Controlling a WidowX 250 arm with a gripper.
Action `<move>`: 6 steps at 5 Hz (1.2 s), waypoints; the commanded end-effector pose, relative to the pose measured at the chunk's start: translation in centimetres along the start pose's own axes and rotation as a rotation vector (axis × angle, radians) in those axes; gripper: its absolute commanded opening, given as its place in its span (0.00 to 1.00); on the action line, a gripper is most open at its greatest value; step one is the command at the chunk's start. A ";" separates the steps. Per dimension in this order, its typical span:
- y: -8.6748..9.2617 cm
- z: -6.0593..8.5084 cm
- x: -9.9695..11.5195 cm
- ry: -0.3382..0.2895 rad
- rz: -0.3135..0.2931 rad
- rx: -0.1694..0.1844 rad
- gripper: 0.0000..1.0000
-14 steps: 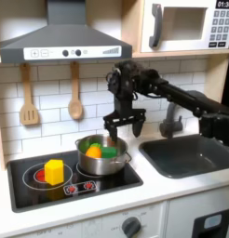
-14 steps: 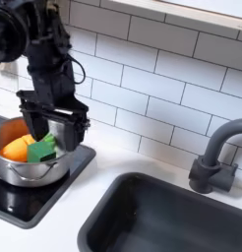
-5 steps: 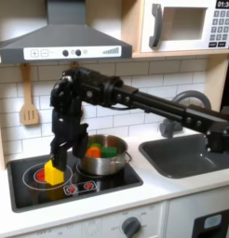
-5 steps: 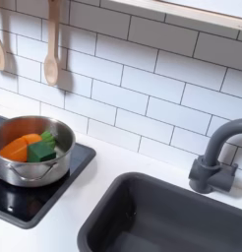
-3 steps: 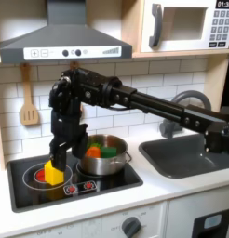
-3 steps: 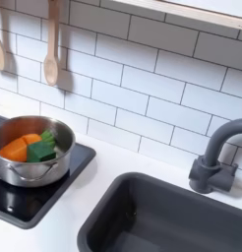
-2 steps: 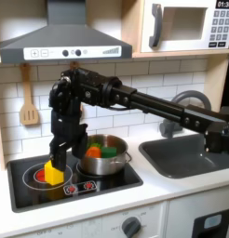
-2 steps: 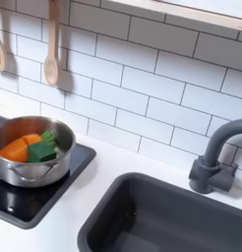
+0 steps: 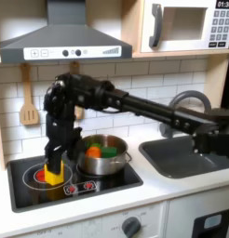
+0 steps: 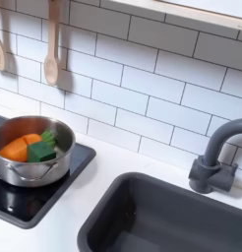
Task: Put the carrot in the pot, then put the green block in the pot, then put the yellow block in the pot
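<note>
One carrot [image 10: 16,148] and one green block [image 10: 41,152] lie in the pot [image 10: 34,173]. The gripper [image 9: 54,165] sits down around the one yellow block [image 9: 55,172]; I cannot tell whether it grips.

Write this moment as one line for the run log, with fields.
stage: third item | carrot: in pot | green block: in pot | yellow block: on stove burner | gripper: down at yellow block, grip unclear
</note>
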State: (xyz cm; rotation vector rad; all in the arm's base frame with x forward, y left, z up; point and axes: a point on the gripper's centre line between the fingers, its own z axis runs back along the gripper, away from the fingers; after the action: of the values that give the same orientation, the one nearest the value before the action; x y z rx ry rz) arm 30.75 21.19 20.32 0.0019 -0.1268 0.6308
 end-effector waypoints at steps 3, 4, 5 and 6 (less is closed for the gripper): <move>-1.0 -3.6 0.3 0.039 -0.067 0.024 1.00; -0.5 -4.1 0.6 0.054 -0.050 0.031 1.00; -0.4 -4.7 0.9 0.055 -0.046 0.046 1.00; -0.9 -5.3 1.4 0.072 -0.045 0.026 1.00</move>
State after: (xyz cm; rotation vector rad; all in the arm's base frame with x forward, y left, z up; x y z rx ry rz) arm 32.90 21.72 14.93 0.0138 -0.0414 0.5919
